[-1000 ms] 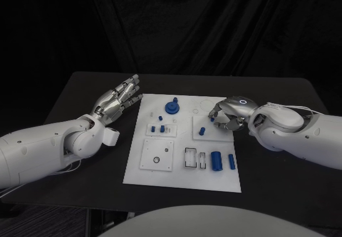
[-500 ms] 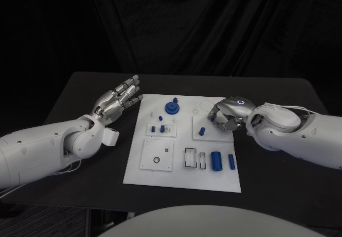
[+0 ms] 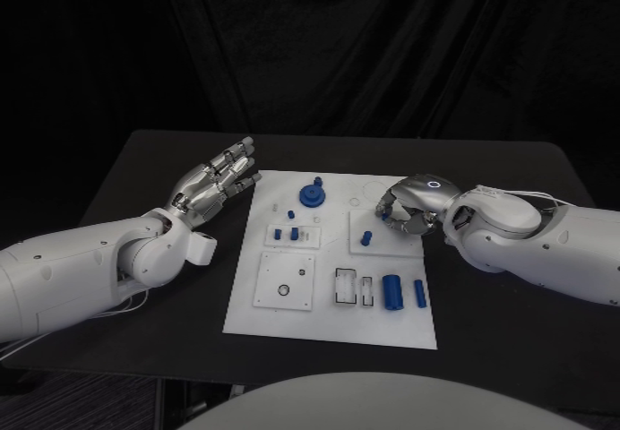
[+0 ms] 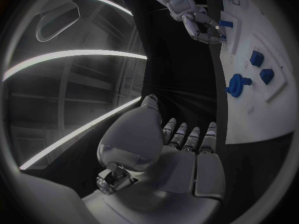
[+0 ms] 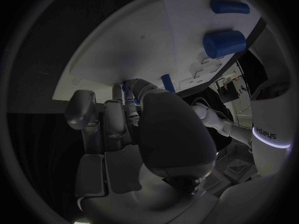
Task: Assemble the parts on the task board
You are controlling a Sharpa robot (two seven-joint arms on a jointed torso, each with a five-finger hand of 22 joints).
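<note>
Two hands are showing: my left hand (image 3: 215, 182) is hovering flat with fingers spread wide, holding nothing, just beside the task board's (image 3: 330, 318) left edge over the desk (image 3: 155, 161). My right hand (image 3: 411, 208) is curling over the board's far right part, fingers drawn in; whether it is pinching anything I cannot tell.

Blue parts are sitting on the board: one knobbed round piece (image 3: 312, 193) at the far middle, two small pegs (image 3: 292, 234) standing in a raised block at the middle left, one peg (image 3: 367, 238) in the block just beside my right hand, and two cylinders (image 3: 391, 292) lying at the near right. Two rectangular slots (image 3: 345, 285) beside those cylinders are lying vacant.

From the left wrist, my right hand (image 4: 198, 22) is appearing across the board (image 4: 249, 104). From the right wrist, something small and blue (image 5: 128, 93) is peeking past my fingertips, too hidden to identify, with the two cylinders (image 5: 224, 43) beyond.
</note>
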